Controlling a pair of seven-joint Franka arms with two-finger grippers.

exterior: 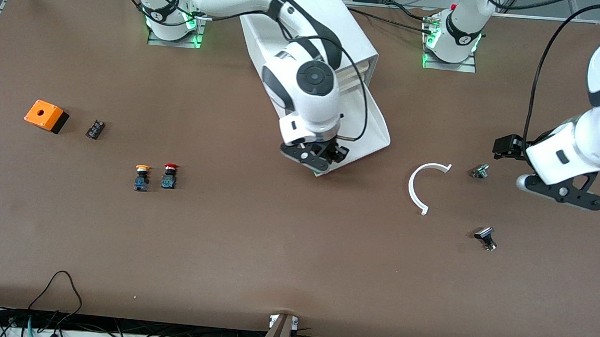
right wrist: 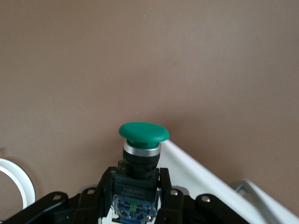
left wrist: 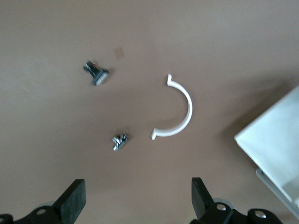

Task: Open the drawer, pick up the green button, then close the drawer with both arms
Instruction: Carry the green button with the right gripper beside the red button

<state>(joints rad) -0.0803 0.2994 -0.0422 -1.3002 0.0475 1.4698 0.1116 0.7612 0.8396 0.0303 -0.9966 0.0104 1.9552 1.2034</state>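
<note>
The right hand (exterior: 315, 156) hangs over the front edge of the pulled-out drawer (exterior: 373, 128), the lowest one of the white cabinet (exterior: 339, 30), clenched on the button (right wrist: 142, 140). The front view hides that button under the wrist; only the right wrist view shows its green cap upright above the blue-black body pinched between the fingers (right wrist: 170, 198), with the drawer's white rim just below.

The left hand (exterior: 559, 192) waits, released with fingers (left wrist: 72, 200) wide apart, above the desk (exterior: 274, 250) toward the left arm's end. Near it lie a white curved strip (exterior: 417, 188) and two small metal-and-black parts (exterior: 479, 171) (exterior: 486, 238), one nearer the front camera than the other.

Toward the right arm's end stand a yellow-capped button (exterior: 141, 177) and a red-capped button (exterior: 169, 175) side by side, then a small black block (exterior: 95, 129) and an orange box (exterior: 46, 116).
</note>
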